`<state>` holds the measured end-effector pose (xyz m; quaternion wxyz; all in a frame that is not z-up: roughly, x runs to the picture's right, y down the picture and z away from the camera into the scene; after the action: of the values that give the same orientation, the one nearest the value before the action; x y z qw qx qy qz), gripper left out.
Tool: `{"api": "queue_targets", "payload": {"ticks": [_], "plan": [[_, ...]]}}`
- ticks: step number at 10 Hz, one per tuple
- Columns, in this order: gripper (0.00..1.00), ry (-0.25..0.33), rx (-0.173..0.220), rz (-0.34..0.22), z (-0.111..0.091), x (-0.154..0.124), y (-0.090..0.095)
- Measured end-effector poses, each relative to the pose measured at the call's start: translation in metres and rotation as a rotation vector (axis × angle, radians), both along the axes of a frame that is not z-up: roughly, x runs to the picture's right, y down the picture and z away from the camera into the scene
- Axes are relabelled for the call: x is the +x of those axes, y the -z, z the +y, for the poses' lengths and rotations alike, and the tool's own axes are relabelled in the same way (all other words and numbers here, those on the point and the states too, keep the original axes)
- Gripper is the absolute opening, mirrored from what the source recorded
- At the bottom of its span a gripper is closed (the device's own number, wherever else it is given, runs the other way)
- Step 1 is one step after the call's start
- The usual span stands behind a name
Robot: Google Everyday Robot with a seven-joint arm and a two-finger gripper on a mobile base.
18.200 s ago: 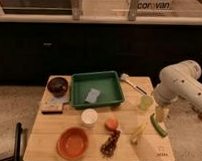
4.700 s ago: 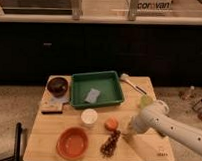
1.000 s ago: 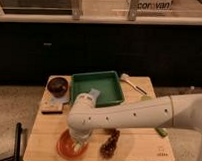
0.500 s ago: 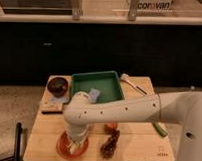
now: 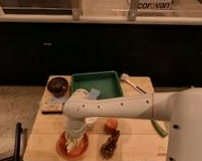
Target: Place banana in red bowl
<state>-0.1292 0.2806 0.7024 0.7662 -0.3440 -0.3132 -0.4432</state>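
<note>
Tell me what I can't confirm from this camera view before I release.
- Gripper: over the red bowl; the wrist hides it.
- Banana: only pale slivers show under the wrist; resting or held, unclear.
- Red bowl: the arm covers only the back part of its inside.
- White cup: mostly behind the arm.

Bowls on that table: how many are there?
2. The red bowl is at the front left, directly under the gripper, which reaches down toward it. The dark brown bowl is at the back left, beside the green tray. The arm may hide others.
</note>
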Motion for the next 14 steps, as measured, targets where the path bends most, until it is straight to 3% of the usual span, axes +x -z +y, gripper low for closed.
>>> {"api": "queue_targets", "payload": {"ticks": [6,12,14], "plan": [[0.00,0.012,-0.073,-0.024,0.003,-0.020,-0.001],[0.00,-0.003,-0.090,-0.014,-0.007,-0.020,-0.010],[0.13,-0.006,-0.096,-0.010,-0.008,-0.019,-0.011]]}}
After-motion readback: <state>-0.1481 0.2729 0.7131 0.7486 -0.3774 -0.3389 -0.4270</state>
